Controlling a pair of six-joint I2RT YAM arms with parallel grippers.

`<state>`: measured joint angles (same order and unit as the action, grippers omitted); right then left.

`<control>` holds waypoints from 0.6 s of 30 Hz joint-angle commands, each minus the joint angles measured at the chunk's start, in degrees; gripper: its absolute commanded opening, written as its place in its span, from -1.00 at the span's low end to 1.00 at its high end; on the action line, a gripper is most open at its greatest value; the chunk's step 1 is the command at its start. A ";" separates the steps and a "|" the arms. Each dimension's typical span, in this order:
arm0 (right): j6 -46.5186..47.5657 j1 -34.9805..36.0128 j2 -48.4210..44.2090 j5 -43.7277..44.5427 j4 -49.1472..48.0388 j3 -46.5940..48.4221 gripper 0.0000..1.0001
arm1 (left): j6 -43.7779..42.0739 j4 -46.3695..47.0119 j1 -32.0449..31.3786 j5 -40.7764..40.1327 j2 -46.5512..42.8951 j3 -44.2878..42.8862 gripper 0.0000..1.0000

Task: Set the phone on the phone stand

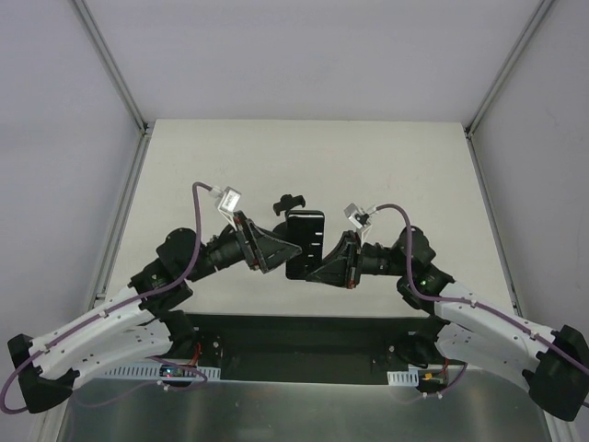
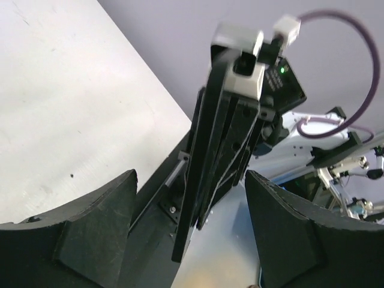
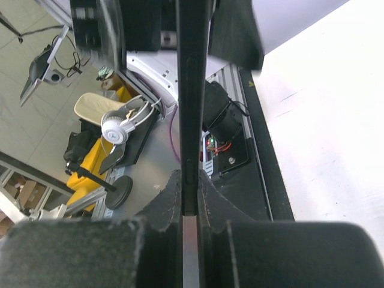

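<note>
The phone (image 1: pixel 306 241) is a flat black slab held off the white table at the centre. My right gripper (image 1: pixel 329 262) is shut on its near right edge; in the right wrist view the phone (image 3: pixel 191 90) stands edge-on, pinched between the jaws of that gripper (image 3: pixel 190 201). My left gripper (image 1: pixel 287 250) is open at the phone's left side. In the left wrist view the phone's edge (image 2: pixel 201 168) hangs between the spread fingers (image 2: pixel 90 237) without touching them. The phone stand (image 1: pixel 291 201) sits on the table just behind the phone, small and black.
A black strip (image 1: pixel 304 331) and a metal plate (image 1: pixel 304 405) run along the table's near edge between the arm bases. Aluminium frame posts (image 1: pixel 110 64) rise at the back corners. The white table (image 1: pixel 386 157) lies behind and beside the stand.
</note>
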<state>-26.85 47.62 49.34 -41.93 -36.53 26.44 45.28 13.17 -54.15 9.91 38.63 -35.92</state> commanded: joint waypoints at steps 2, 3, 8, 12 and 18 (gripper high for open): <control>4.35 0.29 -2.23 -6.92 -1.35 2.83 -1.00 | -0.81 -10.43 8.15 10.19 -0.32 -8.10 0.42; 4.53 0.29 -2.06 -7.46 -1.00 3.35 -0.99 | 0.24 -10.53 10.01 13.78 0.56 -9.42 0.40; 6.81 0.29 -1.62 -8.61 3.74 4.59 -0.99 | 0.69 -10.62 13.02 28.38 8.11 -13.29 -0.19; 6.99 0.29 -1.09 -8.25 5.24 5.20 -0.99 | -0.01 -10.62 13.11 31.92 10.58 -14.44 -0.17; 7.16 0.46 -0.65 -8.69 6.56 5.82 -0.99 | -0.28 -10.44 13.11 31.83 10.41 -14.79 -0.19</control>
<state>-21.50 47.68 48.93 -48.71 -26.87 28.08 45.87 1.28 -41.19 38.06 50.19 -48.18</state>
